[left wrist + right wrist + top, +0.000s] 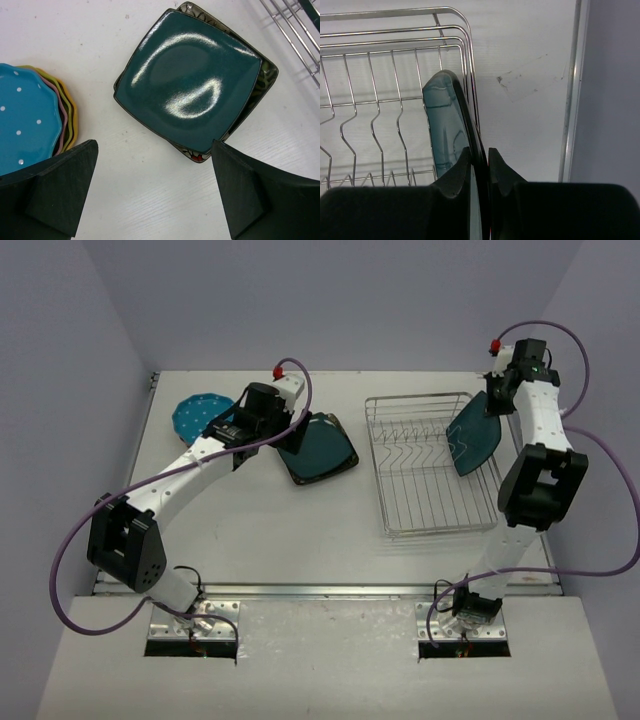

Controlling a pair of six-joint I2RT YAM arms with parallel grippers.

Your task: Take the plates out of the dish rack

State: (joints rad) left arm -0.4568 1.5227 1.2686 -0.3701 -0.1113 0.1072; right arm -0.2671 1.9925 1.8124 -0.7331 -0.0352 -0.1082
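Observation:
A dark teal rounded-square plate [192,82] lies on the black floral plate [266,79] on the table, left of the dish rack [432,465]. A blue dotted plate [25,122] tops a stack of pink, green and orange scalloped plates at the far left [200,415]. My left gripper [155,192] is open and empty, hovering above the table just by the teal plate's near corner [320,448]. My right gripper [480,157] is shut on the rim of a second dark teal plate [442,120]. It holds this plate on edge over the rack's right side [474,435].
The wire rack [380,75] shows only its bare dividers apart from the held plate. The table's right metal edge [572,90] and the purple wall run close beside the right arm. The rack's corner [295,30] shows at the upper right of the left wrist view.

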